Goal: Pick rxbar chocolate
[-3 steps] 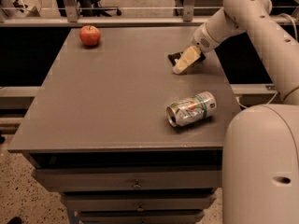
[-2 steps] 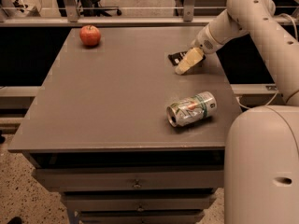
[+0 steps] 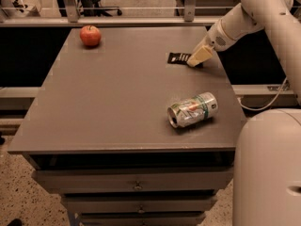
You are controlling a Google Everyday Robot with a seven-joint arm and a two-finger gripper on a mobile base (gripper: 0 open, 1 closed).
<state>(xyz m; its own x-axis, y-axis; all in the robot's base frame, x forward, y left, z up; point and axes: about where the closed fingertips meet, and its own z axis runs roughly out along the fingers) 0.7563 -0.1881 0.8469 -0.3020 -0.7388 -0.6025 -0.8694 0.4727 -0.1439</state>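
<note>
The rxbar chocolate (image 3: 178, 58) is a small flat black bar with pale lettering. It lies on the grey table (image 3: 117, 93) near the far right edge. My gripper (image 3: 198, 57) comes down from the right on the white arm and its cream tip sits at the bar's right end, low over the table. The tip hides the bar's right end.
A dented silver-green can (image 3: 193, 109) lies on its side at the front right of the table. A red apple (image 3: 90, 35) stands at the far left corner. Drawers are below the tabletop. My white base (image 3: 268, 168) is at the right of the table.
The gripper has shifted a little to the right along the bar, showing more of its left part. The bar has turned slightly; the can and apple have not moved.
</note>
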